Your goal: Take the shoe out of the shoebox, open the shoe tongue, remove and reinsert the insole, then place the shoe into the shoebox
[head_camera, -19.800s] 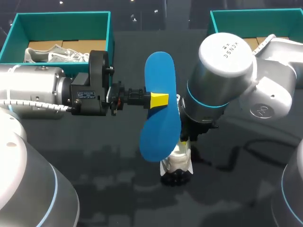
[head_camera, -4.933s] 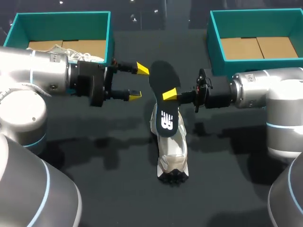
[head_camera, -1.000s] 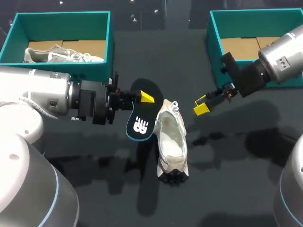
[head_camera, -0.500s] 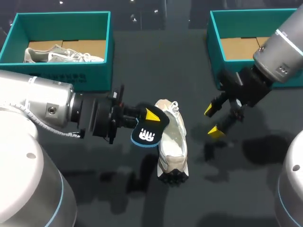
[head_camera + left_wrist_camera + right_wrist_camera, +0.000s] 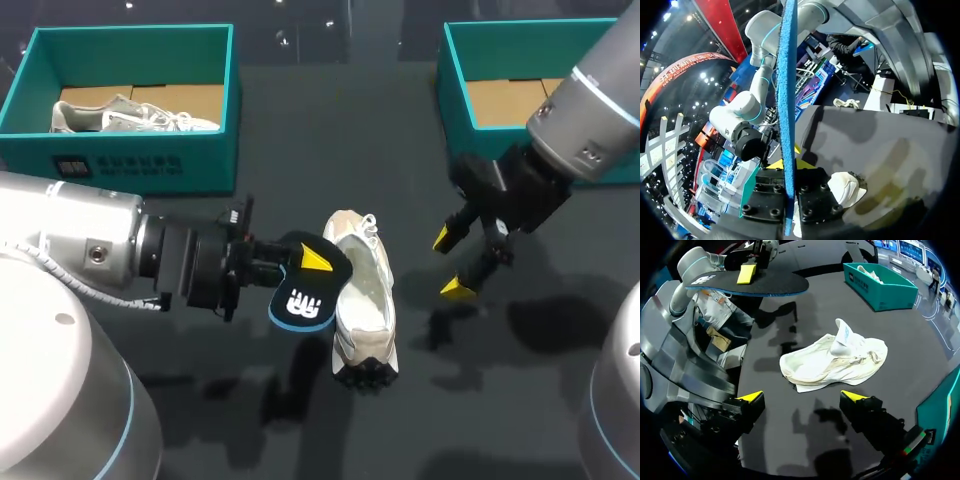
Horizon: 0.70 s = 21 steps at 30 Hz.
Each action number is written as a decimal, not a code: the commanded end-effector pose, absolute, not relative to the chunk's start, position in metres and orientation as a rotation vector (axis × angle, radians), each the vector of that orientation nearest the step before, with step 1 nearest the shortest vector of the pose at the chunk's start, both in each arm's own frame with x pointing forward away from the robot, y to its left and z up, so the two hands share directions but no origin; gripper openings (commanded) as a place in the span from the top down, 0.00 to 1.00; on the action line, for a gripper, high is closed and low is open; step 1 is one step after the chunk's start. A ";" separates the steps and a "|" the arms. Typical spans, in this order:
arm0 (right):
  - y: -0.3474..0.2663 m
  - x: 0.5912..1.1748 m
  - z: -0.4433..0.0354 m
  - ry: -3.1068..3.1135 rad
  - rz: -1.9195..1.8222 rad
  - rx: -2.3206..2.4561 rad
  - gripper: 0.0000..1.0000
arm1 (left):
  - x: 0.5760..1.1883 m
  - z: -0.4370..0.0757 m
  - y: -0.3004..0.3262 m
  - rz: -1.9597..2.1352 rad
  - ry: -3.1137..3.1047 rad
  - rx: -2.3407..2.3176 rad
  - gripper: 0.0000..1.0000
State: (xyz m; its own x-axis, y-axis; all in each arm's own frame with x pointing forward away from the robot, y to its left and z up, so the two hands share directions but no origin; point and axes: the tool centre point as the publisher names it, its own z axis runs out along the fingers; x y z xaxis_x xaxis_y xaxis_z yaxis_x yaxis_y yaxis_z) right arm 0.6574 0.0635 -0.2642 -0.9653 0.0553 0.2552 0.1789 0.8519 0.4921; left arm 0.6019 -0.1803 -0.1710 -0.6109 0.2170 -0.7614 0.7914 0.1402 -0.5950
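Note:
A white shoe (image 5: 363, 295) lies on the dark table, toe toward the back edge, its opening facing up. My left gripper (image 5: 312, 260) is shut on the insole (image 5: 303, 298), black on top with a white logo and blue underneath, held at the shoe's left side and overlapping its edge. In the left wrist view the insole (image 5: 788, 100) shows edge-on between the fingers, with the shoe (image 5: 842, 186) beyond. My right gripper (image 5: 450, 264) hangs open to the right of the shoe. In the right wrist view the shoe (image 5: 835, 362) lies ahead of the right gripper (image 5: 802, 398), the insole (image 5: 747, 286) beyond it.
A teal shoebox (image 5: 130, 165) at the back left holds a second pale shoe (image 5: 130, 113). Another teal shoebox (image 5: 455, 70) at the back right shows only its cardboard floor. The right arm's body hangs over the table in front of that box.
My left gripper has lowered the insole toward the shoe's left side. My right arm has swung down nearer the shoe and turned its open fingers.

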 end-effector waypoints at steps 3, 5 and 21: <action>0.069 0.646 -0.275 -2.869 -0.756 -0.156 0.00 | 0.593 -0.185 -0.182 -1.560 1.972 0.926 1.00; 0.067 0.641 -0.281 -2.882 -0.760 -0.139 0.00 | 0.591 -0.188 -0.180 -1.580 1.992 0.913 1.00; 0.065 0.638 -0.302 -2.961 -0.755 -0.094 0.00 | 0.578 -0.198 -0.182 -1.649 2.072 0.842 1.00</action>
State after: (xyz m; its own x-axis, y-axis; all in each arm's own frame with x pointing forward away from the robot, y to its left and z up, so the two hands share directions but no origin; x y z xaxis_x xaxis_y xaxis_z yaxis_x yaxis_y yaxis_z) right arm 0.6408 0.0652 -0.3018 -0.9940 0.0347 0.1039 0.0802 0.8767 0.4743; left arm 0.5787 -0.1792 -0.1969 -0.7576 0.2281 -0.6116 0.6469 0.1375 -0.7501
